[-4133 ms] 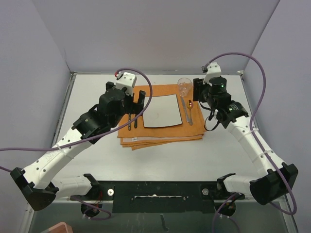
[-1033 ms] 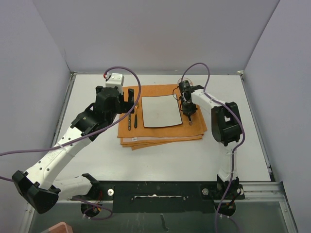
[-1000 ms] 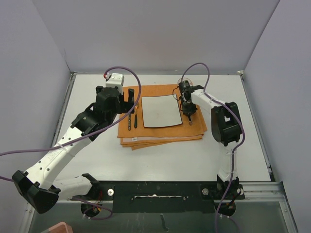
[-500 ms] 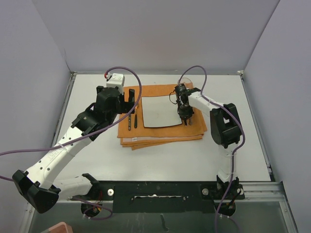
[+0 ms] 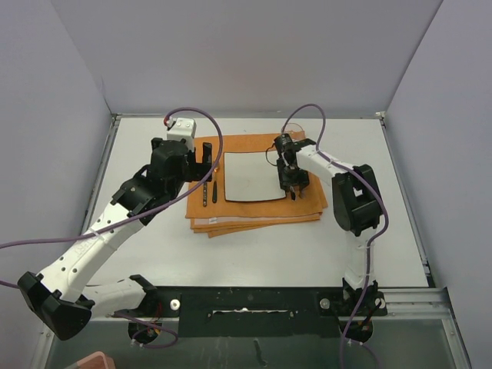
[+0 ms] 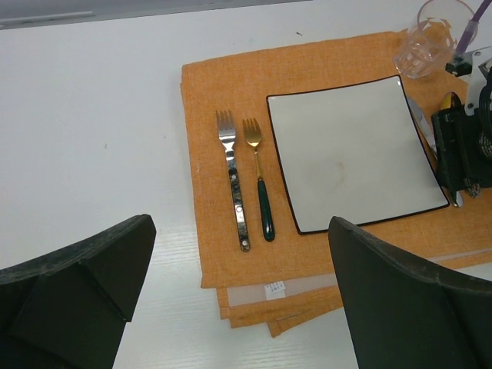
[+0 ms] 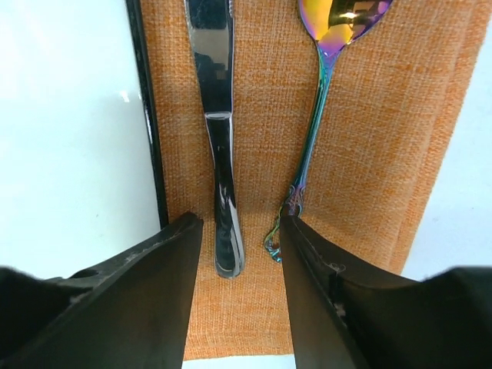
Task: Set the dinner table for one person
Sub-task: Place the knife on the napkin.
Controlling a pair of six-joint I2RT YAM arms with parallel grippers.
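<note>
Now right fingers (image 7: 115, 292) part-open over knife (image 7: 217, 154) handle (nothing held); left fingers (image 6: 77, 269) wide, empty.

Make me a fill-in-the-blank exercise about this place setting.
The plate rests on an ___ placemat.
Between the silver fork and the plate lies a green-handled ___.
The knife lies between the plate and the ___.
Missing words: orange; fork; spoon.
</note>
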